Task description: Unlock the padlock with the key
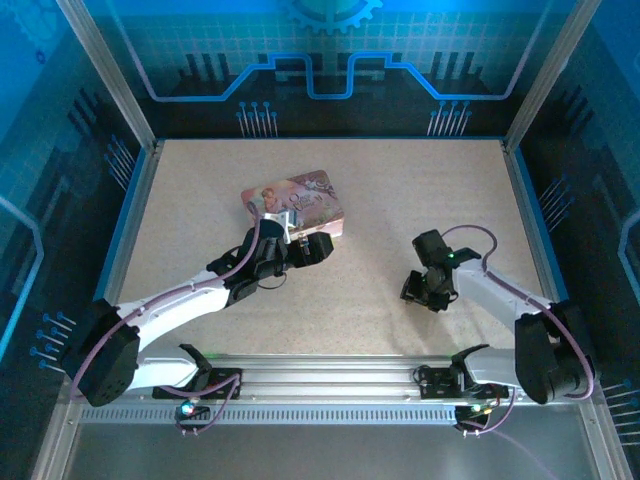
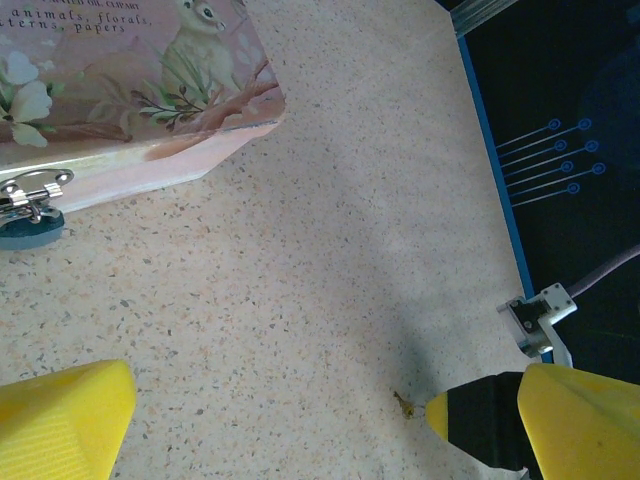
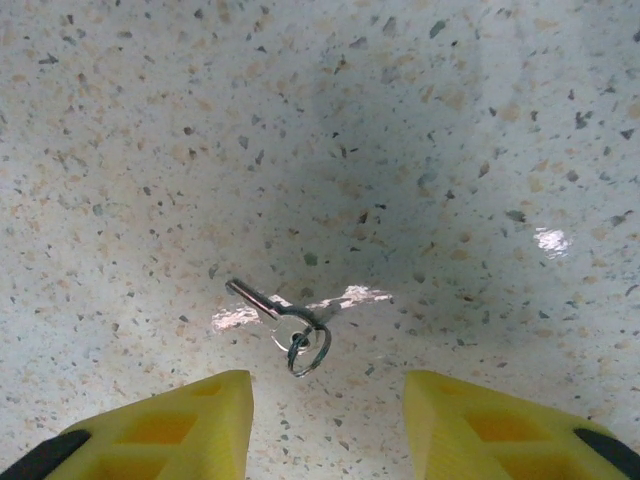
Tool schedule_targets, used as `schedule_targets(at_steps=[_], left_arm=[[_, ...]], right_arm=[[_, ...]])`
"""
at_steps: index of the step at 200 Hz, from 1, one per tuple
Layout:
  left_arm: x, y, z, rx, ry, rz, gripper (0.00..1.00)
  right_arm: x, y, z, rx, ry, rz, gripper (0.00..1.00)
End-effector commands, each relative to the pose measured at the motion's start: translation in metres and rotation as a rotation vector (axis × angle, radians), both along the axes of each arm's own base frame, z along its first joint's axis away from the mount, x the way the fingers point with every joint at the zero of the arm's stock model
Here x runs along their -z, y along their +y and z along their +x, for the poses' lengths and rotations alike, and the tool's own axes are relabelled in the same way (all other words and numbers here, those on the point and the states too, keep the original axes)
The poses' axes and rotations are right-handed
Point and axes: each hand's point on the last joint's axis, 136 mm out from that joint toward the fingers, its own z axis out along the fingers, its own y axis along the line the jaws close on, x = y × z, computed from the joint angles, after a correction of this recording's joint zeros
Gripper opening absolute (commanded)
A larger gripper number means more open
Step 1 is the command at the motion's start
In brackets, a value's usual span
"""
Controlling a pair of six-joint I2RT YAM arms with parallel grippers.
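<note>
Currently, the key [image 3: 270, 300] is lying flat on the table at lower centre of the right wrist frame, its long axis running diagonally from upper left to lower right. It is just ahead of the right gripper [image 3: 328, 398], whose jaws are standing partly open, holding nothing.

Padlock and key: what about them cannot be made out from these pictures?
- Padlock, left wrist view: cut off by the left edge; keyhole unclear.
- Key, right wrist view: glare blurs its blade; teeth unreadable.
- Top view: both too small to tell; the left arm partly covers the tin's front.
</note>
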Motion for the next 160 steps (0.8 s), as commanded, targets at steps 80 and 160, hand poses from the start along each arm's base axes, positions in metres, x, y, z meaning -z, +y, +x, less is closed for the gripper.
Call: schedule_targets(at_steps=[80,160], left_arm=[[-0.013,-0.004,0.002,0.001,-0.028,-0.017,0.99],[-0.014,-0.004,0.002,0.004,-0.033,-0.014,0.99]], right_arm=[[0.005,0.006,0.002,-0.012,0.053,-0.062,0.32],[0.012,0.007,-0.003,-0.007,0.083,-0.073,0.26]])
